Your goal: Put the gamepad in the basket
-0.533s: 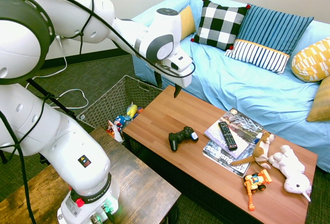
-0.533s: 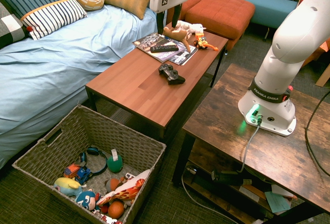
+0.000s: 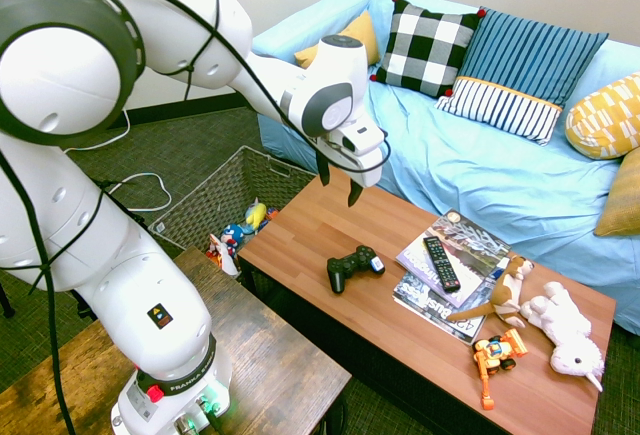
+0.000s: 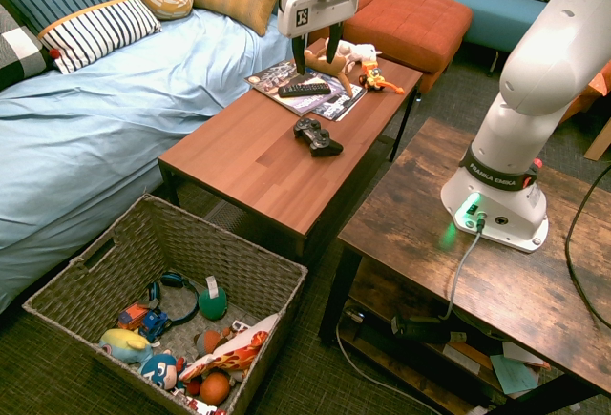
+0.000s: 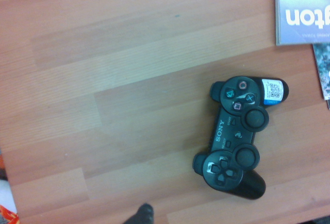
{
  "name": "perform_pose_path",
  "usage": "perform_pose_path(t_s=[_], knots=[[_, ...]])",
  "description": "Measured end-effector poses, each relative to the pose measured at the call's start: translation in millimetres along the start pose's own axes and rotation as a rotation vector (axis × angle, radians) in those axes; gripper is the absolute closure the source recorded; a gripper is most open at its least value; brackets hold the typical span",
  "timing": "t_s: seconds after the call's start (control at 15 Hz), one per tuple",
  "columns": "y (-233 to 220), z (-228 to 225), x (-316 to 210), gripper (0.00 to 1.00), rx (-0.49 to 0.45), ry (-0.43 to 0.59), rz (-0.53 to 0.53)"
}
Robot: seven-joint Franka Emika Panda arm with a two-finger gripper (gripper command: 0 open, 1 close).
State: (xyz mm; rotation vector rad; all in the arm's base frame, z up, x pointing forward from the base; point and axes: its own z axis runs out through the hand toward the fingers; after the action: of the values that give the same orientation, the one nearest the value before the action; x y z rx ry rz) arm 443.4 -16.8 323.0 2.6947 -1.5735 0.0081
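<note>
A white robot arm rises from a round base, bends through a large grey-capped shoulder joint, and stretches forward and downward. Its wrist is angled so the gripper (image 3: 340,180) points down and hangs in the air, touching nothing. Two short dark fingers (image 4: 298,52) are spread apart, with a clear gap between them and nothing held. In the second exterior view the gripper (image 4: 314,52) hangs below a white block-shaped hand.

The gamepad (image 3: 354,266) lies on the table (image 3: 320,225) beside magazines (image 3: 452,255), seemingly apart; the basket (image 4: 115,253) stands on the floor.
</note>
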Motion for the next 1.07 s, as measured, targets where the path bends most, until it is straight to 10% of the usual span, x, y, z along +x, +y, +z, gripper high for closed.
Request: perform_pose_path(t_s=[1.07], knots=[[-32,190,54,0.00,-0.137,-0.106,0.246]])
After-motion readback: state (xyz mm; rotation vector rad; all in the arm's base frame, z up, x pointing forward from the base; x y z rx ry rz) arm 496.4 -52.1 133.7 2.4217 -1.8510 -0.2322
